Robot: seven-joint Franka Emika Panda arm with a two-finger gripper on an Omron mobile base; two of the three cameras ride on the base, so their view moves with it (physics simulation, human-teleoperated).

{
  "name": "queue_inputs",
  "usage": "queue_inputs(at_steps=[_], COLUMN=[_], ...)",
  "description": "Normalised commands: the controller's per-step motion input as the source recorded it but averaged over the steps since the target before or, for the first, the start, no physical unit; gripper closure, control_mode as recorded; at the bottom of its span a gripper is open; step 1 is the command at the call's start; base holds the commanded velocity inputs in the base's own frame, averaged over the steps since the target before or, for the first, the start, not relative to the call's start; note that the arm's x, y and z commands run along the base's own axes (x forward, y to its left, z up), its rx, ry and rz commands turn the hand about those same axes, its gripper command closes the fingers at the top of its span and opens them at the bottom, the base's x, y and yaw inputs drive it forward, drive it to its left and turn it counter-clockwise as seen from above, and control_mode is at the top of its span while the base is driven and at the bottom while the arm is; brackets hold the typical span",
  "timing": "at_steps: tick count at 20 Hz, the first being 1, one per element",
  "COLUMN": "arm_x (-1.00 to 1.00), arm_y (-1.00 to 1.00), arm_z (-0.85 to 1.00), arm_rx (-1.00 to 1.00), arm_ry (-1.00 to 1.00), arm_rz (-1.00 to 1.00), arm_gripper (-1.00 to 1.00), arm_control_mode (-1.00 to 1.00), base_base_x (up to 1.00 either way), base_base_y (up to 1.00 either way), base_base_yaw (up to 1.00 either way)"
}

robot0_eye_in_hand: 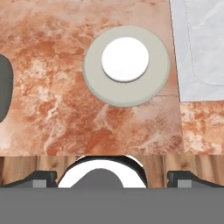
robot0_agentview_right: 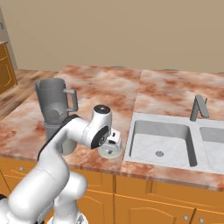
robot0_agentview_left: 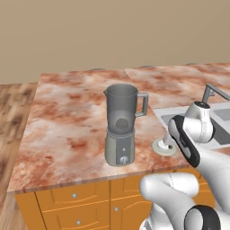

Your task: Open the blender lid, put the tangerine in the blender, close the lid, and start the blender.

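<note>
The blender lid [robot0_eye_in_hand: 127,65] is pale grey-beige with a white centre cap. The worktop [robot0_agentview_left: 67,121] is mottled reddish-brown and cream marble. The blender [robot0_agentview_left: 120,123] has a smoky translucent jar on a grey base. The cabinets [robot0_agentview_left: 67,204] are orange.

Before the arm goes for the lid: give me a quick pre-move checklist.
1. Blender lid off the jar, flat on the counter: ok.
2. Blender upright, jar mouth open: ok.
3. Tangerine inside the jar: a round shape shows through the smoky wall, colour unclear: cannot tell.
4. Gripper open and empty: ok.
5. Gripper above the lid: not yet, still short of it.
6. Lid clear of the sink rim: very close, but ok.
</note>
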Motion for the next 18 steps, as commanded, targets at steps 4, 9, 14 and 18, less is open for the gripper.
queue_inputs(at_steps=[4, 9, 14, 18], arm_x=[0.20, 0.23, 0.20, 0.18], arm_y=[-0.01, 0.00, 0.00, 0.00], arm_z=[-0.29, -0.23, -0.10, -0.09], arm_rx=[0.00, -0.01, -0.04, -0.03], arm_ry=[0.00, 0.00, 0.00, 0.00], arm_rz=[0.05, 0.04, 0.02, 0.03], arm_gripper=[-1.00, -1.00, -1.00, -1.00], arm_control_mode=[-1.00, -1.00, -1.00, -1.00], base_base_x=[0.00, 0.00, 0.00, 0.00], base_base_y=[0.00, 0.00, 0.00, 0.00], base_base_yaw=[0.00, 0.00, 0.00, 0.00])
